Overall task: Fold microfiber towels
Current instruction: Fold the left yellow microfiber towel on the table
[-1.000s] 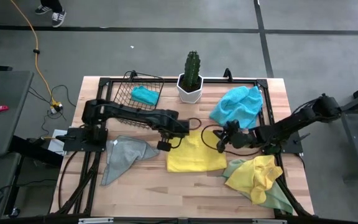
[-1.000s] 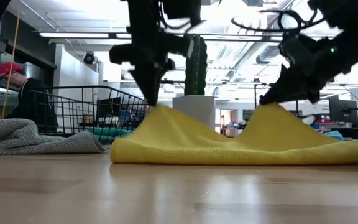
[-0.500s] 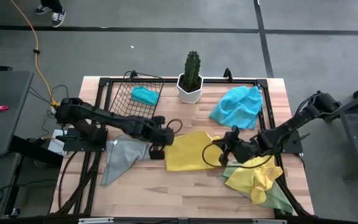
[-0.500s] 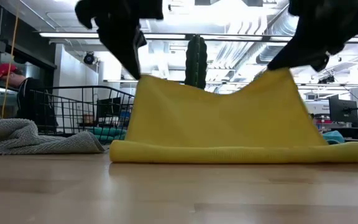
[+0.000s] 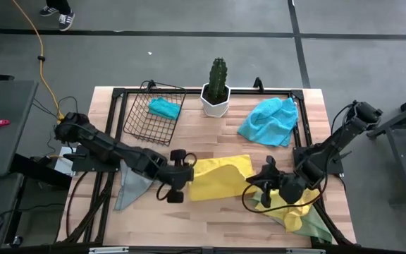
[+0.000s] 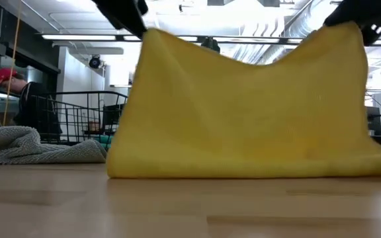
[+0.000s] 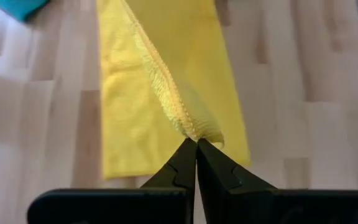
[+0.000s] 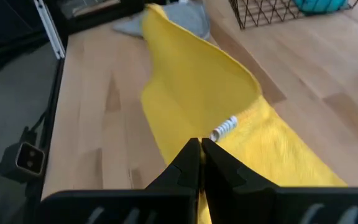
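Yellow towel (image 5: 218, 176) now lifted nearer the wooden bench's (image 5: 210, 219) front, both tools (image 5: 177, 174) (image 5: 265, 185) clamped on it; turquoise cloth (image 5: 163, 108) in basket (image 5: 141, 121).

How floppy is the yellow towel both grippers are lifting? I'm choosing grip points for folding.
Probably very floppy: the yellow towel sags between its two pinched corners. Likely light, since the left gripper holds it by an edge pinch alone. Its fuzzy weave probably resists slipping.
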